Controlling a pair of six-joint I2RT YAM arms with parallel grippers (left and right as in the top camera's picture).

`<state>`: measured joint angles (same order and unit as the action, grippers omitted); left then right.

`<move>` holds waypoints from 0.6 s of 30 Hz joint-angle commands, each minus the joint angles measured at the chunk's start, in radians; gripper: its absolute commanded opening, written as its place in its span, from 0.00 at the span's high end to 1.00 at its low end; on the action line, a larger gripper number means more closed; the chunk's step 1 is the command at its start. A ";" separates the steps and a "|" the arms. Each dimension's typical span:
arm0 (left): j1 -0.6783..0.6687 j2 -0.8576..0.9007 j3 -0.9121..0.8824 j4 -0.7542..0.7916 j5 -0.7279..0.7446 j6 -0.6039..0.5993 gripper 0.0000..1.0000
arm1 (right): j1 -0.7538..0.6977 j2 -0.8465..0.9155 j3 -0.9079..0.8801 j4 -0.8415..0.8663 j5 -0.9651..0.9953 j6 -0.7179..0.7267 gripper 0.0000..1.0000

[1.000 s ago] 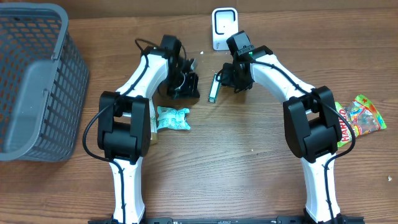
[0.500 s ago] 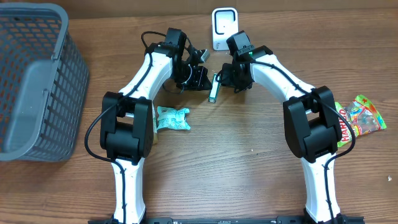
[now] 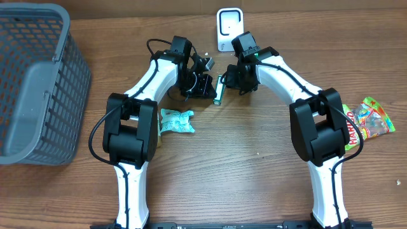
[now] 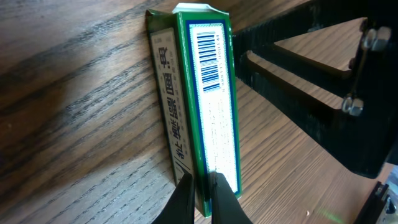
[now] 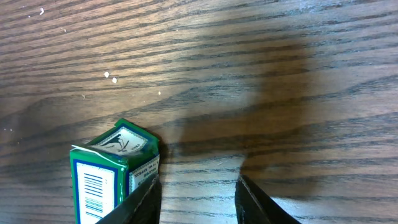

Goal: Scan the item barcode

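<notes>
The left end effector point(image 4: 200, 200) was closed up tight with nothing in it, and its tips sat right at the near end of the box point(image 4: 214, 112); I could not tell if they touched it. The right end effector point(image 5: 198, 198) had its fingers point(image 5: 147, 198) apart with only bare wood between them, and the box stood just outside one finger, so neither one held it. Close to the robot a small pale packet point(image 3: 175, 121) lay by the left arm. Further out, the box lay on its thin edge on the tabletop point(image 3: 254, 178), between the two end effectors. It looked like thin card, so it was likely light and a bit hollow, and a hard squeeze might dent it. The card looked smooth, so it might slip, and a long thin box like that could tip over. The best place to hold it seemed to be across its two wide flat sides, near the middle and away from the stripes. The box was green, with a white strip along the thin side facing up and a barcode point(image 4: 210, 59) at the far end of that strip. One wide side was cream with dark letters. The end flap had a small picture and looked a little bent. Furthest away stood the white scanner point(image 3: 229, 28), well apart from the box.
</notes>
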<state>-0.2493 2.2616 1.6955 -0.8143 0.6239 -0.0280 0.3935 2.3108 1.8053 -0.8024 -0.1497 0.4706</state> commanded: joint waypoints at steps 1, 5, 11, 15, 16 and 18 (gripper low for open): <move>-0.006 0.008 -0.021 0.004 -0.085 -0.032 0.96 | -0.001 0.007 -0.012 0.004 -0.005 -0.008 0.60; -0.005 0.008 -0.042 0.003 -0.144 -0.077 0.96 | -0.001 0.007 -0.012 0.004 -0.009 -0.008 0.60; -0.006 0.008 -0.046 -0.007 -0.263 -0.197 0.96 | -0.001 0.007 -0.012 -0.004 -0.009 -0.016 0.60; -0.006 0.008 -0.046 -0.023 -0.328 -0.264 0.96 | -0.001 0.007 -0.012 -0.013 -0.009 -0.027 0.60; -0.006 0.008 -0.046 -0.024 -0.336 -0.270 0.96 | -0.001 0.007 -0.012 -0.014 -0.009 -0.027 0.60; -0.006 0.008 -0.046 -0.029 -0.357 -0.291 0.96 | -0.001 0.007 -0.012 -0.014 -0.009 -0.027 0.60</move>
<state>-0.2554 2.2398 1.6814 -0.8314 0.4007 -0.2512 0.3935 2.3108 1.8053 -0.8143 -0.1535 0.4564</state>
